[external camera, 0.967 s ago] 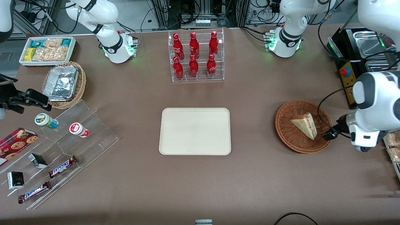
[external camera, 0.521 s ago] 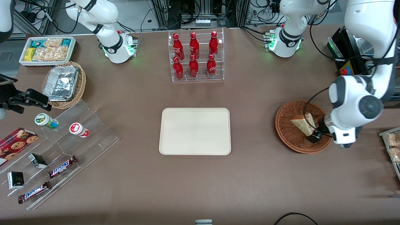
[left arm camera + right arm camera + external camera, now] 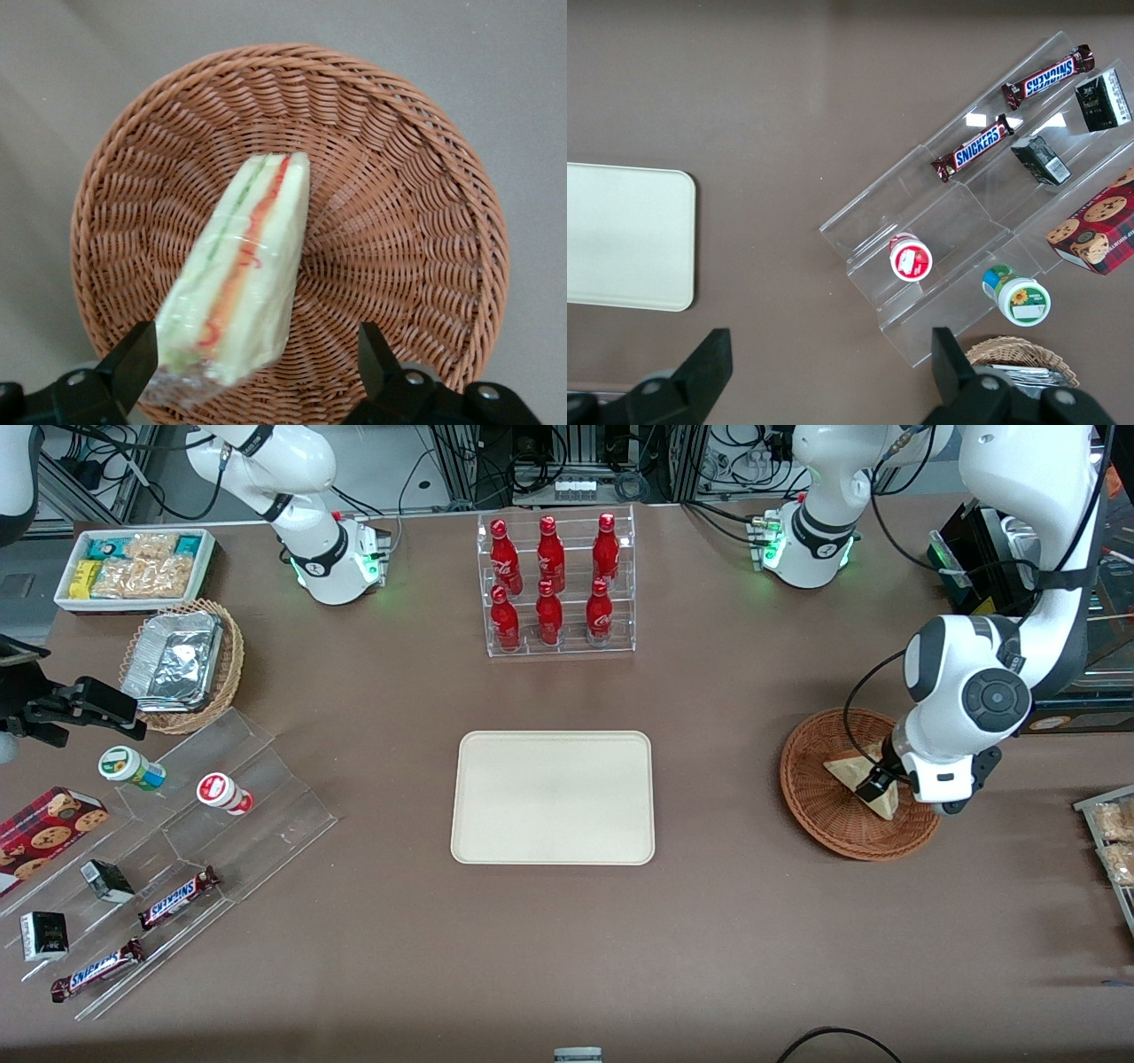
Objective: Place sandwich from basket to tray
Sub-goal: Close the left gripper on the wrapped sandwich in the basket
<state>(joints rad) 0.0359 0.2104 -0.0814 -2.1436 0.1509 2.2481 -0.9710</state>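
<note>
Even overhead light throughout; soft shadows, sharp focus. Glare on the foil container [image 3: 173,662] at ten o'clock.

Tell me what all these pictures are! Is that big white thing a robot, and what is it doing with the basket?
Yes, it is a robot arm. One picture looks down at the whole table from the front. Another comes from a little camera on the arm's wrist, looking straight down past its fingers. The arm's gripper, its two-finger hand, hangs over the round brown basket. In the basket lies a wrapped sandwich. The gripper's fingers are open, one on each side of the sandwich, so nothing is held yet. In the middle of the table waits the cream tray, where the sandwich should go. Red bottles stand in a clear rack, farther from the front camera than the tray.
</note>
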